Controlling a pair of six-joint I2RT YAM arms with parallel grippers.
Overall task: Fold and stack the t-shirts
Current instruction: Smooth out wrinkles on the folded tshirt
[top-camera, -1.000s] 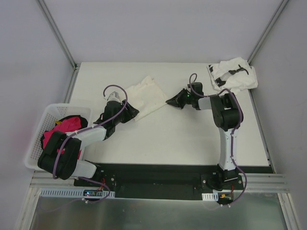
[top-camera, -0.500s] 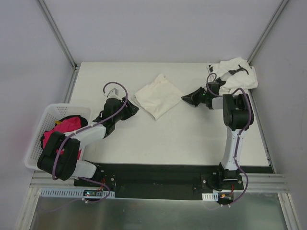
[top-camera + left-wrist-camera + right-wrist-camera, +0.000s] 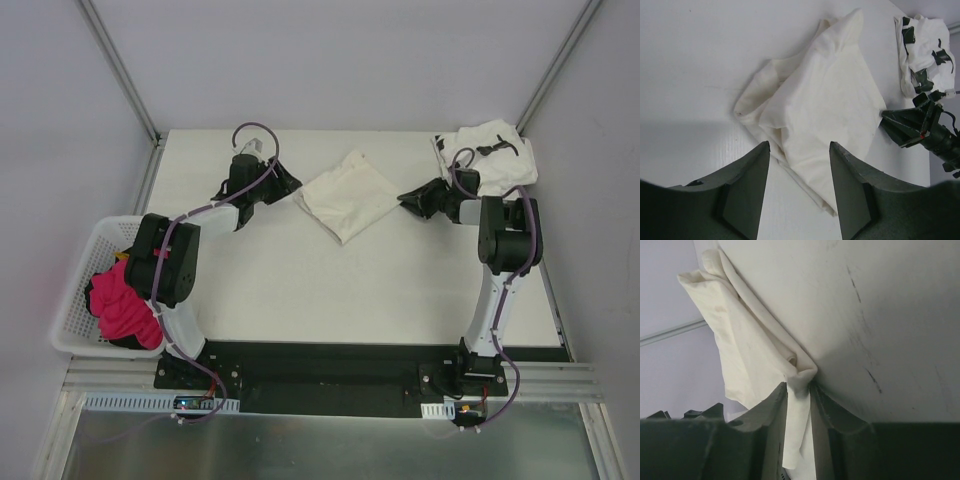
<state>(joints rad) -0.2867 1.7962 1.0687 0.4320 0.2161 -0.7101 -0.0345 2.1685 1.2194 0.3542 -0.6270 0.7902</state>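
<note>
**Stacking the Folded Shirt**

Right gripper (image 3: 404,199) releases the right corner of the folded cream t-shirt (image 3: 348,195) at the centre of the table (image 3: 300,290). Left gripper (image 3: 292,185) stands spread just beside it. Leave the shirt where it lies, preserving the fold.

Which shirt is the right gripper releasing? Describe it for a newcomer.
On the white table, look at the far half, between the left gripper and the right gripper. The cream shirt lies there loosely folded, one corner being released by the right gripper. Unlike the printed shirt in the far right corner, it is plain.
</note>
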